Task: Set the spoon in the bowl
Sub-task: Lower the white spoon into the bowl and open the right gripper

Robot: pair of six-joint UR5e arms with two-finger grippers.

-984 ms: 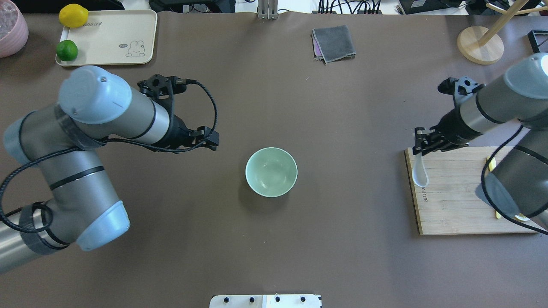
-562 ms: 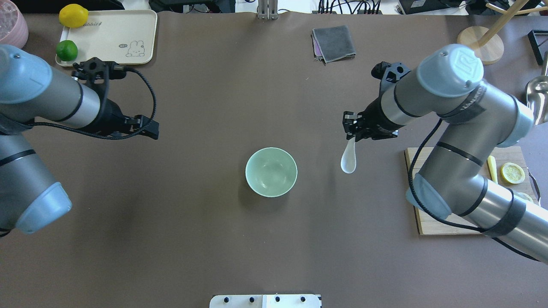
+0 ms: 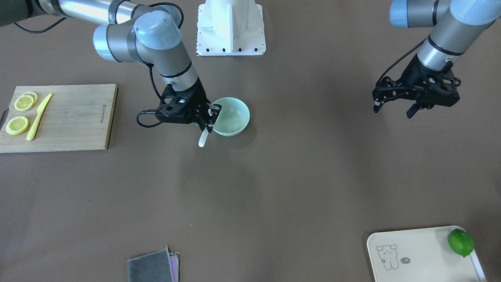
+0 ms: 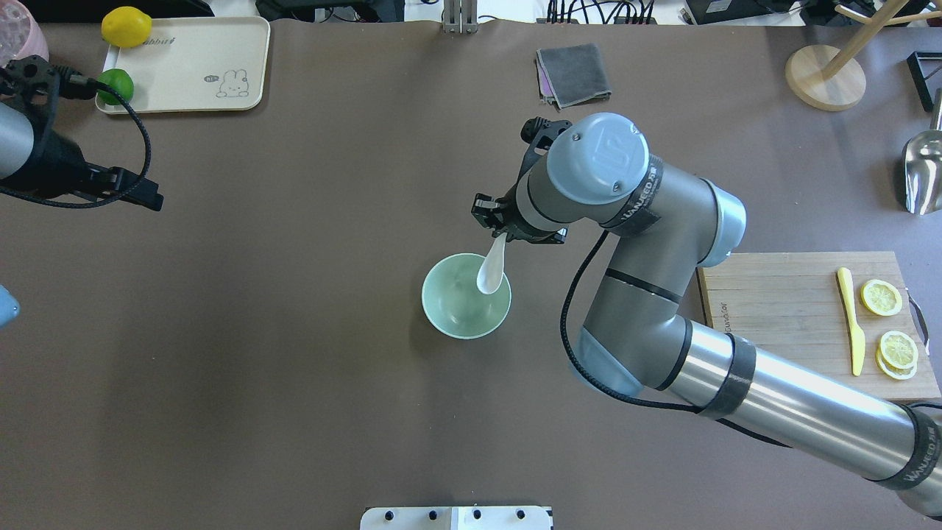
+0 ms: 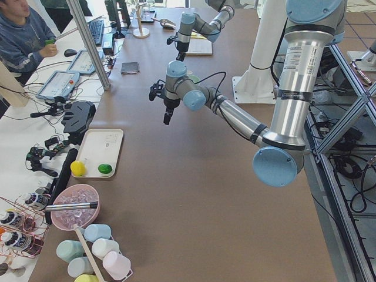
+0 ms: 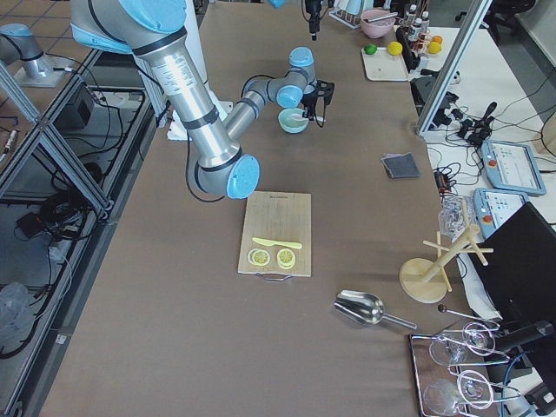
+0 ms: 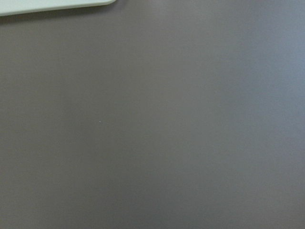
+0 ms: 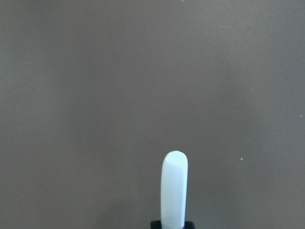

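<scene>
Right gripper (image 4: 500, 234) jaws are clamping the spoon (image 4: 491, 274) by its handle, the scoop hanging at the right rim of the bowl (image 4: 441, 324), apparently not yet inside. Lowering and releasing are remaining. Left gripper (image 3: 392, 107) is hovering at the left, jaws wide and empty.

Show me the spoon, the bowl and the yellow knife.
spoon (image 4: 491, 277): overhead view, on its scoop.
bowl (image 4: 444, 306): overhead view, on the bare inner wall.
knife (image 4: 850, 322): overhead view, about halfway along it.
</scene>
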